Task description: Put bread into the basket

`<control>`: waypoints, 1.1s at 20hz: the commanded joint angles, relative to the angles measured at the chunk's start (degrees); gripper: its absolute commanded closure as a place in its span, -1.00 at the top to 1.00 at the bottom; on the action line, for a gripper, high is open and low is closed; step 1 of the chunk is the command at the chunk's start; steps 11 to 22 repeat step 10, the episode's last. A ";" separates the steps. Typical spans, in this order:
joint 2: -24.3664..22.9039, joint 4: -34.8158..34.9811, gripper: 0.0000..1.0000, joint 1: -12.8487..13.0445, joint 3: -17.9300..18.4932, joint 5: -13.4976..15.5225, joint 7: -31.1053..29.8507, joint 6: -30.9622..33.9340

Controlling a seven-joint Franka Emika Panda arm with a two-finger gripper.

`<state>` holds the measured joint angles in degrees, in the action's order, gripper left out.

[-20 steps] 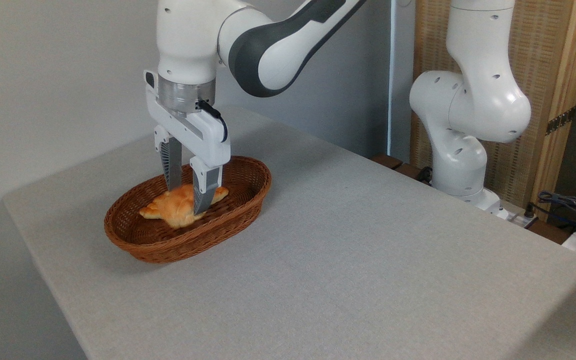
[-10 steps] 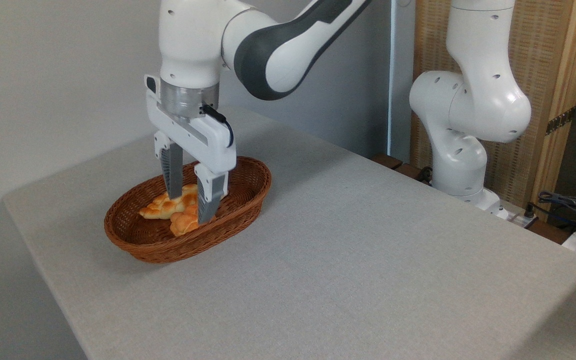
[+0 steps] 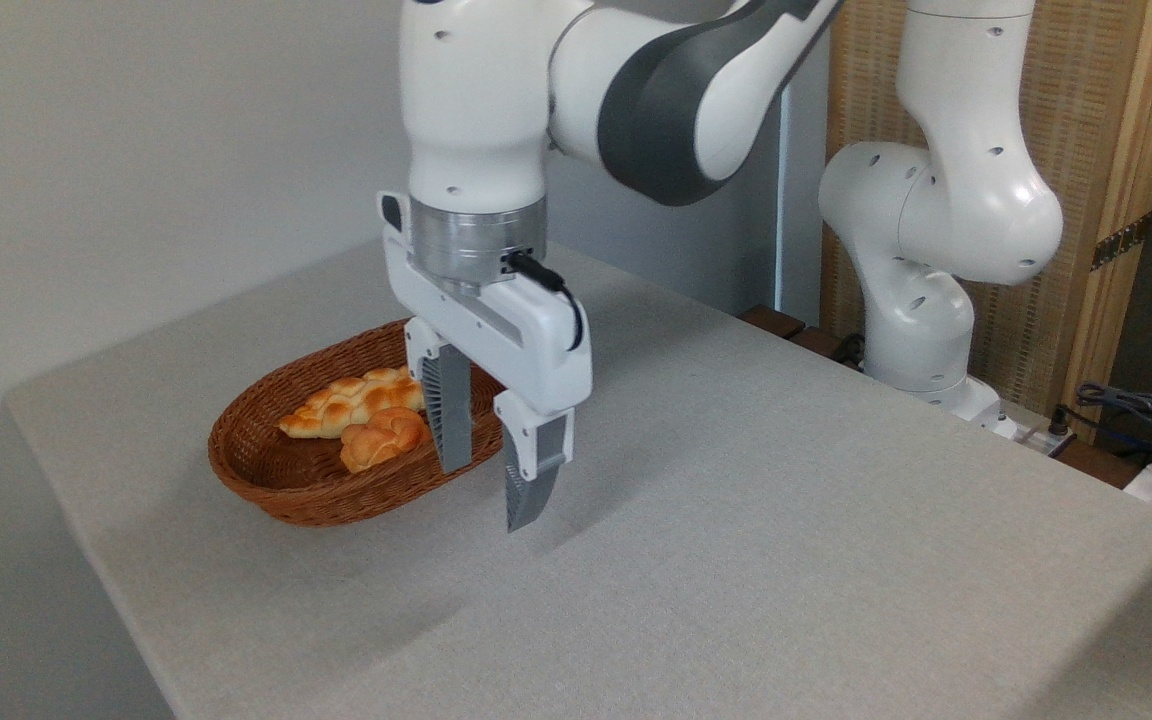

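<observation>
Reddish-brown wicker forms the oval basket [image 3: 281, 495], which is set on the left part of the grey table [image 3: 736, 520], near the table's left edge. Inside it two baked pieces are seen. The bread [image 3: 381, 440], a small round knotted bun with a glossy golden-orange crust, is laid on the basket floor toward the front and the middle. Just behind it, and touching it or nearly so, a longer and paler braided loaf [image 3: 351, 400] is laid lengthwise, its pointed left end directed toward the basket's left wall.

The gripper [image 3: 489, 488] is held above the table at the right end of the basket, pointing straight down. Its jaws are spread apart and nothing is held between them. One grey finger [image 3: 450, 415] is seen in front of the basket's right rim, so that part of the rim is hidden by it; whether it is over the inside or the outside of the basket cannot be told. The other finger hangs lower in the picture, over bare table to the right of the basket, with its shadow cast on the cloth beneath. The bun is clear of both fingers.

Behind, the arm's white base [image 3: 921, 300] is mounted at the far right edge of the table, before a wooden panel [image 3: 1096, 150]. Some cables [image 3: 1136, 410] are gathered at the far right.
</observation>
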<state>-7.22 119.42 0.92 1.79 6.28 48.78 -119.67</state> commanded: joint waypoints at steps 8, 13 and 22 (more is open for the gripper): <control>-0.95 0.11 1.00 0.40 0.76 -1.62 0.00 2.33; -1.04 0.11 1.00 0.40 1.37 -1.80 -0.09 2.33; -1.04 0.11 1.00 0.40 1.37 -1.80 -0.09 2.33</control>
